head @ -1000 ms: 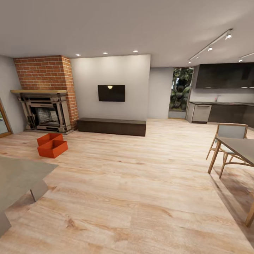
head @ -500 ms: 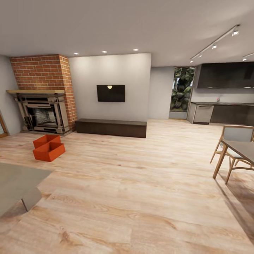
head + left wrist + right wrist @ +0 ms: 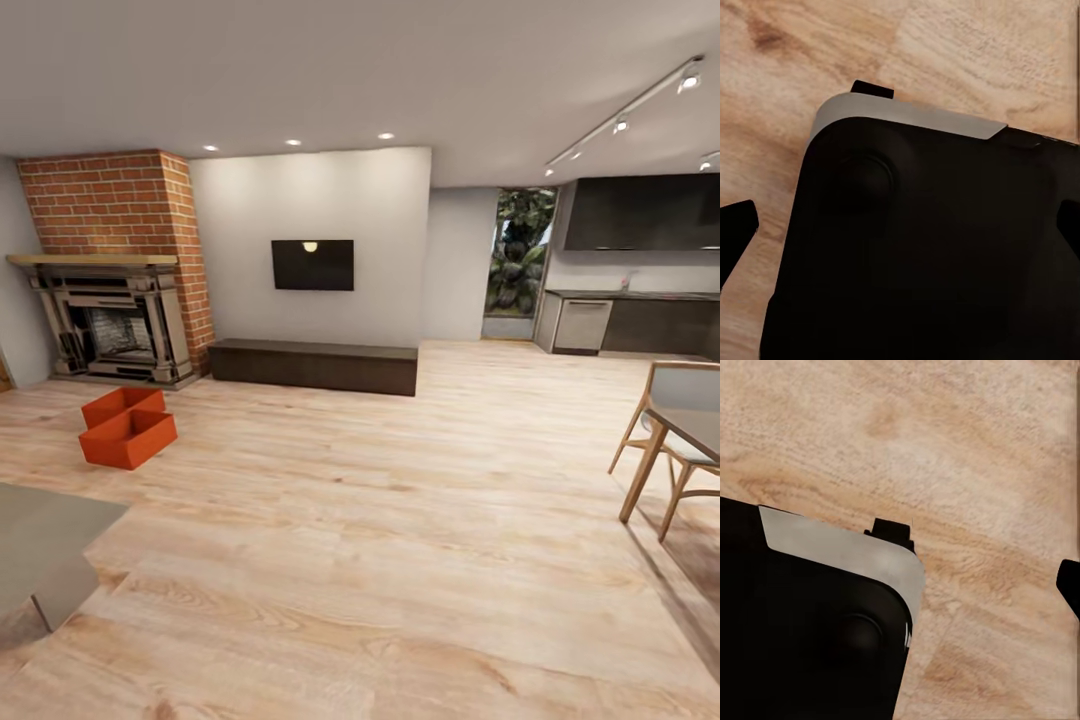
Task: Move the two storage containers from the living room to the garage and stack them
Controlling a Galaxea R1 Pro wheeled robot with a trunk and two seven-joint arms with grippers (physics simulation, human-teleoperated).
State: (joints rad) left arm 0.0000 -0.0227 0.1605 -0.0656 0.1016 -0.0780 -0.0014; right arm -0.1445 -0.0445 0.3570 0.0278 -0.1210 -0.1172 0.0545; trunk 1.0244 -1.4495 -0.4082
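both wrists point down over the robot's dark base (image 3: 922, 247); fingers (image 3: 736, 232) spread wide apart.

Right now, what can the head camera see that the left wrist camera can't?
The head view takes in the room: the two orange-red storage containers touching side by side on the floor in front of the brick fireplace, a dark screen on the white wall above a long low bench, the kitchen counter and a wooden chair. The left wrist view looks down at a big black part of the robot's own body. Both share the light wood-plank floor.
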